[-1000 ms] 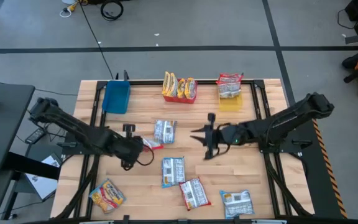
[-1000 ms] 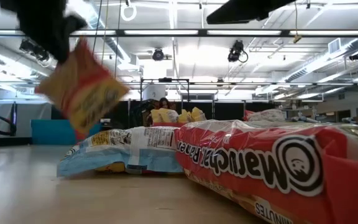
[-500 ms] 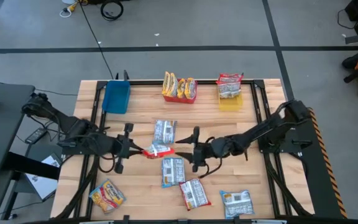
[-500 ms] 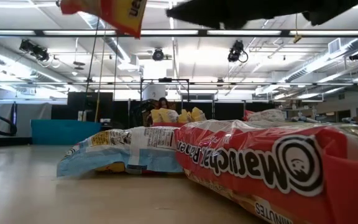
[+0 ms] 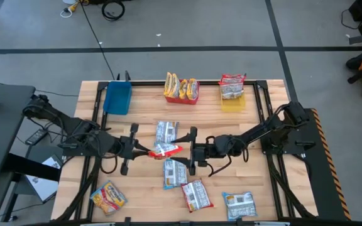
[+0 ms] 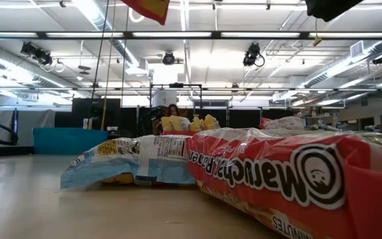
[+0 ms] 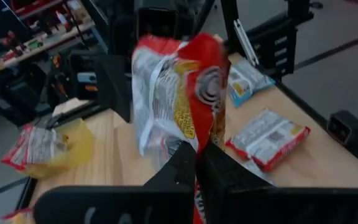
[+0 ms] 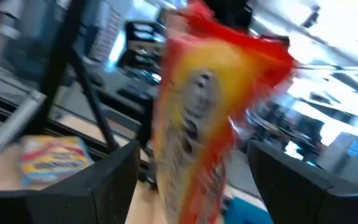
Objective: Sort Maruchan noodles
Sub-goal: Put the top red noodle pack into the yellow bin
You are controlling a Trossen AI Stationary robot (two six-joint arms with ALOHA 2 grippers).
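A red-and-white noodle packet (image 5: pixel 163 150) hangs in the air over the middle of the table (image 5: pixel 263 188), crinkled, its printed face twisted edge-on, above the blue packet (image 5: pixel 175 172) lying flat. The left gripper (image 5: pixel 144 149) reaches in high from one side, fingers (image 7: pixel 194 168) pinched shut on the packet's end. The right gripper (image 5: pixel 186 150) faces it from the opposite side, arm stretched out flat, its fingers (image 8: pixel 114 180) spread wide with the packet between them.

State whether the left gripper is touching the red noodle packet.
Touching. The left wrist view shows the left gripper pinching the red noodle packet's lower edge.
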